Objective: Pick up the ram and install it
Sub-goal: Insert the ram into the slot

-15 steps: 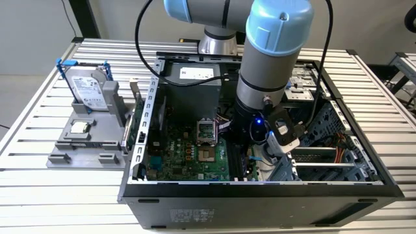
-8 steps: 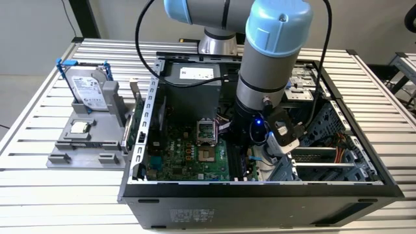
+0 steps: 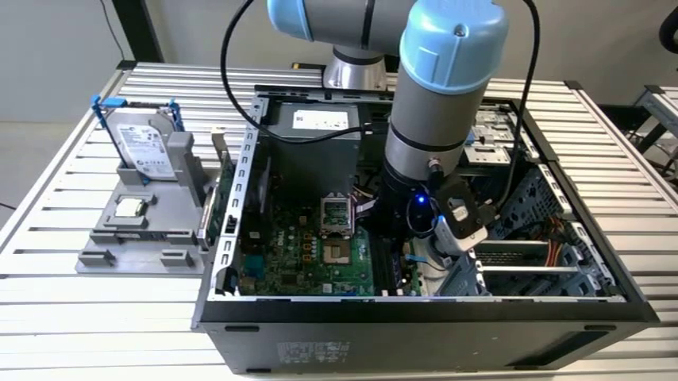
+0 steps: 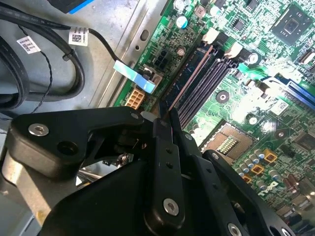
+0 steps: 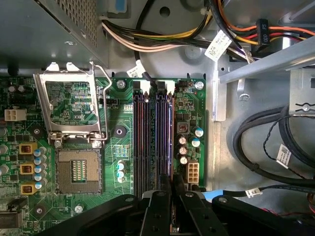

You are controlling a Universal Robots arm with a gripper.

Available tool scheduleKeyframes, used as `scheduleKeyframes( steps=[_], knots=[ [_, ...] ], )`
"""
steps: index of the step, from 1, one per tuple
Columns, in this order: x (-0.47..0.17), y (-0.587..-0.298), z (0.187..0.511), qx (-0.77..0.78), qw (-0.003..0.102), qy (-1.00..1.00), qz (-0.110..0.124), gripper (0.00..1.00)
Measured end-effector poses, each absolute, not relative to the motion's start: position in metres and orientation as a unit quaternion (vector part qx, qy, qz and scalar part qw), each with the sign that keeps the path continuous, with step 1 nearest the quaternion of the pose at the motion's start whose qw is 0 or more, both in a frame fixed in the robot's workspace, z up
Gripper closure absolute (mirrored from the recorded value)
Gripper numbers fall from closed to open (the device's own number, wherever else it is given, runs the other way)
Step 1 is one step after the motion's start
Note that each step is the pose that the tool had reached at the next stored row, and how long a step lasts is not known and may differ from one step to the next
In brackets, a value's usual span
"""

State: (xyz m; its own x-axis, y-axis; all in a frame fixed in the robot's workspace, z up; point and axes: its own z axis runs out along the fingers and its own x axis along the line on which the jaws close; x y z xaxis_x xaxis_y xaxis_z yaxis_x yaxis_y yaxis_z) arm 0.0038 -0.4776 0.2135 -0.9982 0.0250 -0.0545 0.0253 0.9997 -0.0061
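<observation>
The robot arm (image 3: 424, 119) reaches down into the open computer case (image 3: 424, 325), which lies on a slatted metal table (image 3: 63, 333). Its gripper (image 5: 172, 184) is low over the green motherboard (image 5: 123, 147), right at the memory slots (image 5: 152, 137). I count four black slots, standing side by side in two pairs, with white latches at the far end.

In both wrist views the two black fingers (image 4: 165, 147) are closed together on a thin edge, and this should be the ram (image 4: 189, 76): a slim brownish bar that runs along the outermost slot, the one nearest to the edge of the board. It looks like the stick already sits in or just over this slot, but from these angles I cannot tell if it is fully pressed down. The other three slots are open.

Beside the slots there is one processor socket (image 5: 76, 169) with its metal frame (image 5: 71, 103) lifted up. Near the fingers stands one small white connector (image 5: 192, 172).

Outside the case, on the exterior view's left, a grey holder (image 3: 143, 226) carries one silver hard drive (image 3: 143, 143) with blue brackets, standing upright, and one small square processor chip (image 3: 129, 208) lying flat.
</observation>
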Motion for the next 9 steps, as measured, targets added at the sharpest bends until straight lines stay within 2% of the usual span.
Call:
scheduleKeyframes(
  steps=[9],
  knots=[
    [0.0038, -0.4776, 0.2134, 0.013, 0.027, 1.0, -0.003, 1.0]
  ],
)
